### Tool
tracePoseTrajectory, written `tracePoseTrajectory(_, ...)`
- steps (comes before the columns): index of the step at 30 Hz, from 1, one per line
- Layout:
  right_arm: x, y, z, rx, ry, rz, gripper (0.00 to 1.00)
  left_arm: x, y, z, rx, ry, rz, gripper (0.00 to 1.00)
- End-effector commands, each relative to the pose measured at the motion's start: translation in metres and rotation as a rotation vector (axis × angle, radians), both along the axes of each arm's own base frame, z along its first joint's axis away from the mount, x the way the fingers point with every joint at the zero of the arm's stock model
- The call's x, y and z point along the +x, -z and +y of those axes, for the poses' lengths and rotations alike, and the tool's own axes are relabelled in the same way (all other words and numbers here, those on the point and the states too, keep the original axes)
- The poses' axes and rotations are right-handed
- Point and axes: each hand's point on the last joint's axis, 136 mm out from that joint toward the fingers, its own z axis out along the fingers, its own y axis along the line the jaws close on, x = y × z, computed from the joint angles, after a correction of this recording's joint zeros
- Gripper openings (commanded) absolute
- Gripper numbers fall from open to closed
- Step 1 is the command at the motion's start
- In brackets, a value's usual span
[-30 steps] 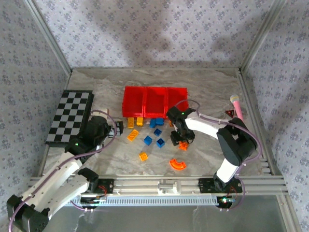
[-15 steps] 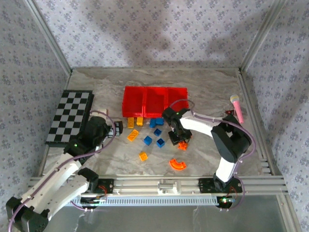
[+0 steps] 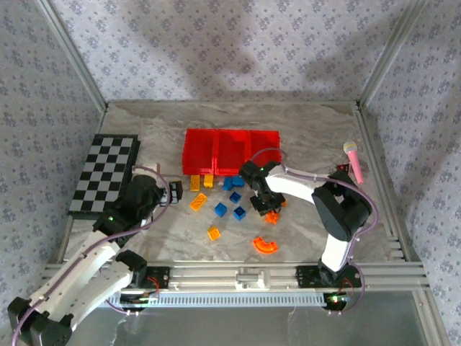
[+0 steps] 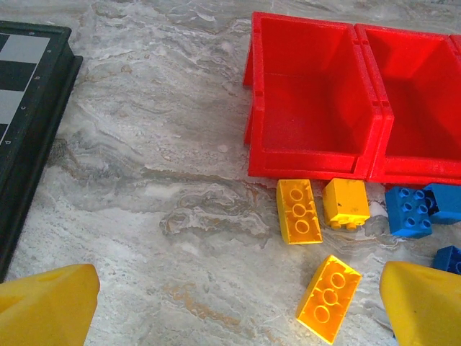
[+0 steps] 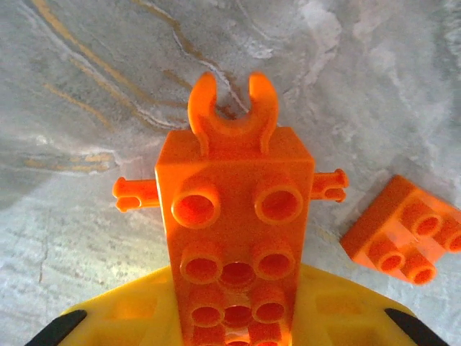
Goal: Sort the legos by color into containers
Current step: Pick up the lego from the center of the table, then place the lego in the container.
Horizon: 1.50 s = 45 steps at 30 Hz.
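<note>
Both arms had white links and black joints: the left arm (image 3: 90,259) and the right arm (image 3: 299,187) each carried 1 looping mauve cable. The left gripper (image 4: 235,306) had blunt yellow fingers (image 4: 50,306).

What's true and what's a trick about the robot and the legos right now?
1. The right gripper is shut on an orange lego. True.
2. The left gripper holds a yellow lego. False: it is open and holds nothing.
3. The bins are full of blue legos. False: they look empty, and the loose legos lie on the table.
4. A pink cylinder lies to the right of the bins. True.
5. The checkered board is on the table's right side. False: it is on the left.
</note>
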Motion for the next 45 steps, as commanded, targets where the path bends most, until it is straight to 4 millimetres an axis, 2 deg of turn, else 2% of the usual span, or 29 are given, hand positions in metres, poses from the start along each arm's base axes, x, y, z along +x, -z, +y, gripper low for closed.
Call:
tracePoseTrajectory(1, 0.008, -0.040, 0.007, 0.067, 0.008, -0.078, 0.17, -0.002, -0.010, -0.002, -0.027, 0.006, -0.015, 1.00)
tracePoseTrajectory(4, 0.020, -0.068, 0.010, 0.150, 0.039, -0.150, 0.15, -0.003, -0.010, -0.003, -0.032, 0.010, -0.014, 1.00)
tracePoseTrajectory(5, 0.031, -0.087, 0.016, 0.199, 0.050, -0.198, 0.15, -0.004, -0.010, -0.003, -0.033, 0.012, -0.010, 1.00)
tracePoseTrajectory(9, 0.067, -0.125, 0.015, 0.315, 0.112, -0.305, 0.14, -0.004, -0.010, -0.006, -0.043, 0.022, -0.010, 1.00)
tracePoseTrajectory(14, 0.123, -0.154, 0.018, 0.410, 0.172, -0.389, 0.14, -0.004, -0.010, -0.009, -0.049, 0.036, -0.005, 1.00)
tracePoseTrajectory(17, 0.146, -0.158, 0.026, 0.420, 0.164, -0.393, 0.14, -0.006, -0.012, -0.010, -0.052, 0.044, -0.005, 1.00)
tracePoseTrajectory(22, 0.178, -0.142, 0.024, 0.414, 0.195, -0.376, 0.13, -0.007, -0.013, -0.014, -0.055, 0.060, -0.006, 1.00)
tracePoseTrajectory(27, 0.195, -0.115, 0.012, 0.392, 0.241, -0.348, 0.13, -0.007, -0.012, -0.015, -0.056, 0.068, -0.005, 1.00)
tracePoseTrajectory(37, 0.214, -0.080, 0.009, 0.393, 0.272, -0.297, 0.15, -0.007, -0.016, -0.017, -0.064, 0.074, -0.013, 1.00)
tracePoseTrajectory(45, 0.227, -0.068, 0.010, 0.379, 0.284, -0.283, 0.23, -0.008, -0.019, -0.018, -0.067, 0.075, -0.016, 1.00)
